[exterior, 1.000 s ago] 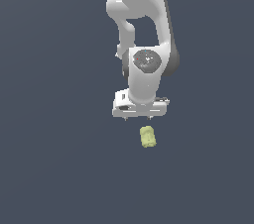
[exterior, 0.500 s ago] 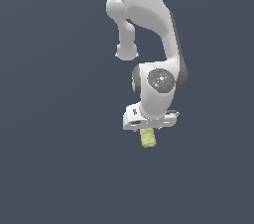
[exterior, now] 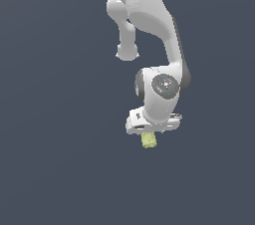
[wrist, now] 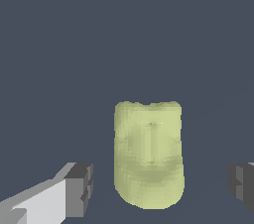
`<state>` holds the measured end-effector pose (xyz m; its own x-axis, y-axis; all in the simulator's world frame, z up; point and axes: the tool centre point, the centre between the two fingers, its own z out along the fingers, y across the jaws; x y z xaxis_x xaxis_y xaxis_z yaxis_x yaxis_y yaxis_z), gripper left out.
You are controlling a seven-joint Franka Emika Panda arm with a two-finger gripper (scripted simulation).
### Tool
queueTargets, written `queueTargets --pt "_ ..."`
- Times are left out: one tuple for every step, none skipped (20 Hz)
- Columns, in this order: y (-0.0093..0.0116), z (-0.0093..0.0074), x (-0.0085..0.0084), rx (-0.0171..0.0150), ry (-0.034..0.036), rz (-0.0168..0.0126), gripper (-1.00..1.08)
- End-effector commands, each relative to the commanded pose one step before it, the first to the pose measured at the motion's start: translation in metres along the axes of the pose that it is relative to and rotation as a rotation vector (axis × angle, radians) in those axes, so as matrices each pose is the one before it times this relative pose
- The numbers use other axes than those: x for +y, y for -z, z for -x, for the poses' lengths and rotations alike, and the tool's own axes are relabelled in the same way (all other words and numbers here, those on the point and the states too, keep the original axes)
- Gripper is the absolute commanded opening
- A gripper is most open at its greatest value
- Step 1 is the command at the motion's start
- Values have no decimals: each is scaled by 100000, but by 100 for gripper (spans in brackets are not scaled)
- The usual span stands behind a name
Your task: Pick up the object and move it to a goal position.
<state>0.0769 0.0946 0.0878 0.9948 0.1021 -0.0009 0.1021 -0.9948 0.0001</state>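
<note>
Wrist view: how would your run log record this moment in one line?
phase: pre-grasp | gripper: open, astride object | contact: none | lifted: no

The object [wrist: 148,156] stands between the two fingers [wrist: 79,190], with free gaps on both sides. The surface [exterior: 60,169] around is free.

A pale yellow-green object [wrist: 149,156] with a mottled, bumpy surface sits on a plain dark slate-blue worktop [wrist: 59,44]; my arm [exterior: 159,94] is glossy white, with dark grey fingertips [wrist: 79,188]
</note>
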Motion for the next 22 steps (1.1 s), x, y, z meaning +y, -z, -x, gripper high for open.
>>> queueTargets --pt "-310 2 12 -11 -16 6 100" --pt "-287 0 -1 0 0 0 100" --pt "-368 2 -1 0 0 0 100" --pt "-448 4 -1 0 0 0 100" --pt "-495 11 -17 43 23 -2 100" --pt "-601 10 -1 0 0 0 100" --pt "-633 12 -1 0 0 0 100" --pt "-551 10 -1 0 0 0 100" --pt "-461 5 -1 0 0 0 100" --pt "-372 -1 -1 0 0 0 100" --pt "-239 -7 -22 62 30 -3 100" --pt "-193 -20 -2 0 0 0 100" --pt "-103 -30 -3 0 0 0 100" --pt "-14 -41 -3 0 0 0 100" --pt "53 -41 -3 0 0 0 100" --pt "27 -14 -1 0 0 0 100" --pt "0 0 0 0 0 0 -100" --pt "0 0 0 0 0 0 -100" --pt "0 0 0 0 0 0 -100" --pt "0 0 0 0 0 0 -100" --pt "0 0 0 0 0 0 -100" --pt "0 0 0 0 0 0 -100"
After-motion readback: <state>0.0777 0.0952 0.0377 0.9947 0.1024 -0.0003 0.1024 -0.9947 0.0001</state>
